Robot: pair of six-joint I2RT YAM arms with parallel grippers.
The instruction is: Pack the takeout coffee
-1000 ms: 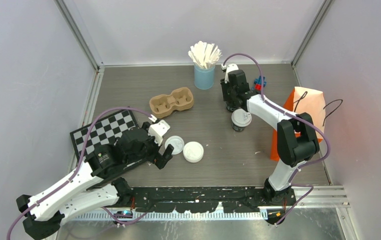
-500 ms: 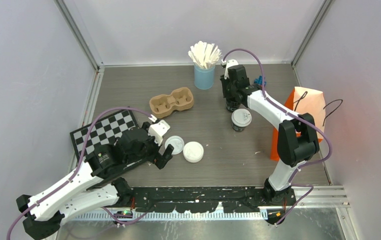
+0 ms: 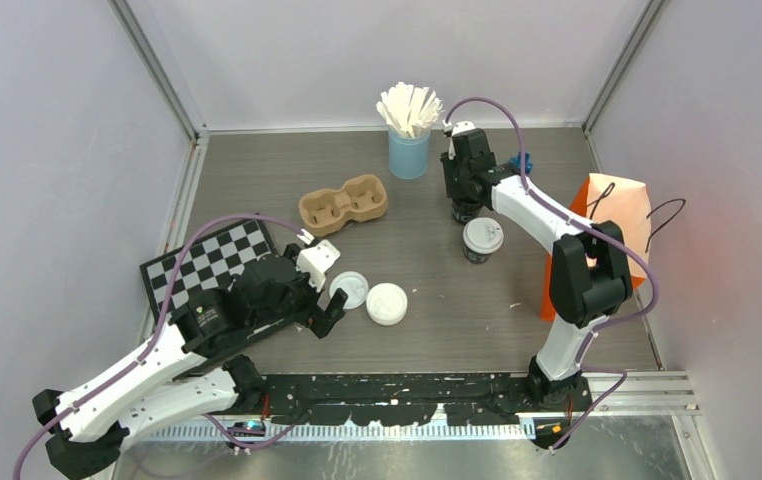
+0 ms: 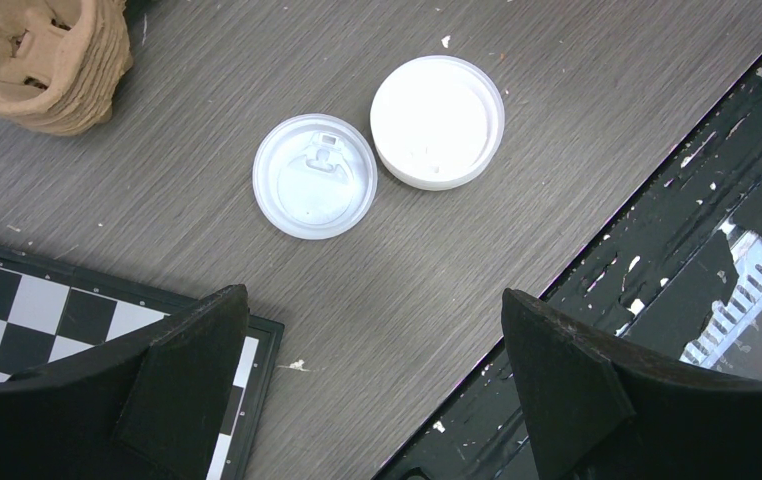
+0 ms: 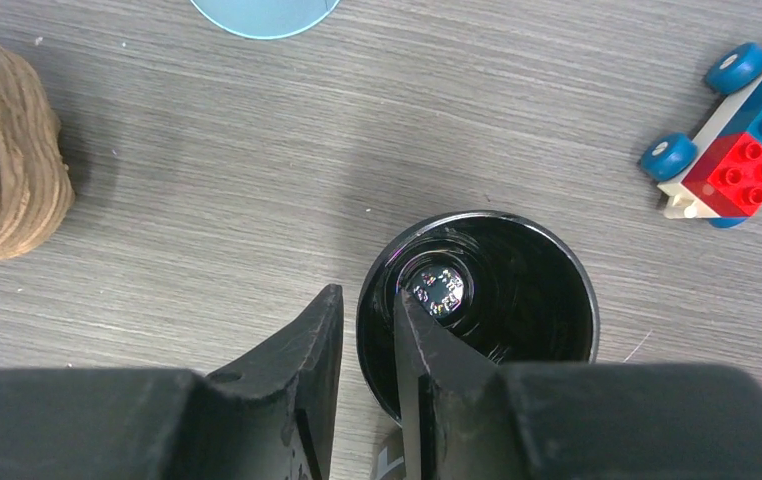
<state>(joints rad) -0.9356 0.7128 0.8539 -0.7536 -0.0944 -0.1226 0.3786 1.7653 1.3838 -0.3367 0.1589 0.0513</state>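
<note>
at the back of the table (image 3: 437, 300), the right gripper (image 5: 367, 300) is part open around the rim of a lidless black cup (image 5: 517, 280)
one finger is inside the cup wall and the other outside, near the blue stirrer cup (image 3: 409, 153); a lidded black cup (image 3: 482, 238) stands just beside it; the left gripper (image 4: 372, 305) hangs wide open over a white sip lid (image 4: 314, 190) and a second white lid (image 4: 438, 120)
</note>
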